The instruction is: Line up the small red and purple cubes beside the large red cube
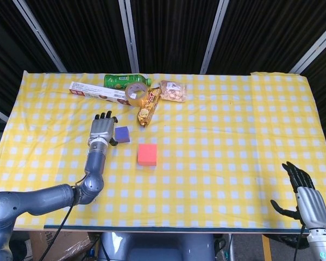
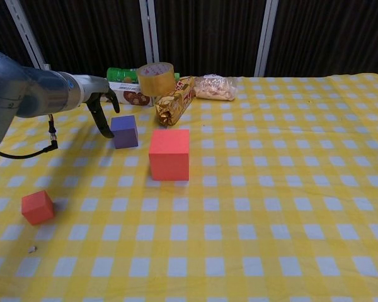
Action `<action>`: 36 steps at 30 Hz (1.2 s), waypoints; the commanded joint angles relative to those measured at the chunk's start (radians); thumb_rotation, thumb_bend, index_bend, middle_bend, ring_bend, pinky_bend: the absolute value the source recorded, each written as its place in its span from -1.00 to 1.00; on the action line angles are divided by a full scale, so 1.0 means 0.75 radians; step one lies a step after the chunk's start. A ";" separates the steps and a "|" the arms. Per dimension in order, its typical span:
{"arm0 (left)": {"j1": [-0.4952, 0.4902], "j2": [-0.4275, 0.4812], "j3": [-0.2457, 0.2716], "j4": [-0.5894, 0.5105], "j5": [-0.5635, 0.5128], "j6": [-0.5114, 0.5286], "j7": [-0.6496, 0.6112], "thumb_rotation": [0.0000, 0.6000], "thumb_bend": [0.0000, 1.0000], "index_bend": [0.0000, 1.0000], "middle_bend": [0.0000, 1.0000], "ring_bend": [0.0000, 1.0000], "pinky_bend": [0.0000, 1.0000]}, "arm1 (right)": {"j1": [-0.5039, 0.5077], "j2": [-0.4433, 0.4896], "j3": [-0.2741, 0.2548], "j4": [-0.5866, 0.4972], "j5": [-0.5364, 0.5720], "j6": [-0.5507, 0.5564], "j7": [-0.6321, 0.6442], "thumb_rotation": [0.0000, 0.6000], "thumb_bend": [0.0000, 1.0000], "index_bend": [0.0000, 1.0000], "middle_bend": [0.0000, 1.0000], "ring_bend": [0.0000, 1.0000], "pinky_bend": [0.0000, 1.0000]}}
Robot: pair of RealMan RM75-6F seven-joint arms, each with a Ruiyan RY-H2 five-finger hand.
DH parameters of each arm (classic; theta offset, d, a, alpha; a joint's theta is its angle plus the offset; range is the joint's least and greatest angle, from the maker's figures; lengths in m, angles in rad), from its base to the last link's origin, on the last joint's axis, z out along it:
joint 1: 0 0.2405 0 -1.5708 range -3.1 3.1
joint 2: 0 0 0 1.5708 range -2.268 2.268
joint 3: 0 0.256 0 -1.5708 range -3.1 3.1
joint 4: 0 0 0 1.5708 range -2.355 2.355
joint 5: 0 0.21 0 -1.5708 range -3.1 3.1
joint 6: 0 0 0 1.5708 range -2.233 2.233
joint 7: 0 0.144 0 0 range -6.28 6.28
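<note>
The large red cube (image 1: 147,154) (image 2: 169,154) stands mid-table. Just behind and to its left is the small purple cube (image 1: 123,134) (image 2: 124,131). My left hand (image 1: 102,129) (image 2: 101,107) hovers right at the purple cube's left side, fingers (image 2: 105,126) apart and pointing down, holding nothing; whether they touch the cube I cannot tell. The small red cube (image 2: 37,207) lies alone near the front left; in the head view my left forearm hides it. At the near right table edge, my right hand (image 1: 304,196) is open and empty.
Along the back stand a green bottle (image 1: 119,80), a long biscuit box (image 1: 95,90), a tape roll (image 1: 137,91) (image 2: 155,78), a gold snack pack (image 1: 148,107) (image 2: 174,102) and a bag of nuts (image 1: 173,91) (image 2: 215,87), close behind the purple cube.
</note>
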 commanded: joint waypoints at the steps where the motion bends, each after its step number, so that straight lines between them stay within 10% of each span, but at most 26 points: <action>1: -0.017 -0.027 0.002 0.039 -0.007 -0.025 0.000 1.00 -0.46 -0.50 -1.00 -1.00 -1.00 | 0.000 0.000 0.000 0.000 0.000 -0.001 0.001 1.00 -0.39 -1.00 -1.00 -1.00 -1.00; 12: -0.017 -0.062 0.009 0.073 -0.008 -0.029 -0.025 1.00 -0.23 -0.21 -1.00 -1.00 -1.00 | -0.003 0.002 0.001 0.003 -0.002 0.007 0.006 1.00 -0.38 -1.00 -1.00 -1.00 -1.00; 24: 0.100 0.169 0.045 -0.365 0.146 0.054 -0.151 1.00 -0.22 -0.17 -1.00 -1.00 -1.00 | -0.006 -0.003 0.001 0.003 -0.007 0.017 -0.002 1.00 -0.39 -1.00 -1.00 -1.00 -1.00; 36: 0.108 0.187 0.135 -0.486 0.172 0.069 -0.160 1.00 -0.22 -0.17 -1.00 -1.00 -1.00 | -0.009 -0.006 0.003 0.005 -0.011 0.028 -0.003 1.00 -0.38 -1.00 -1.00 -1.00 -1.00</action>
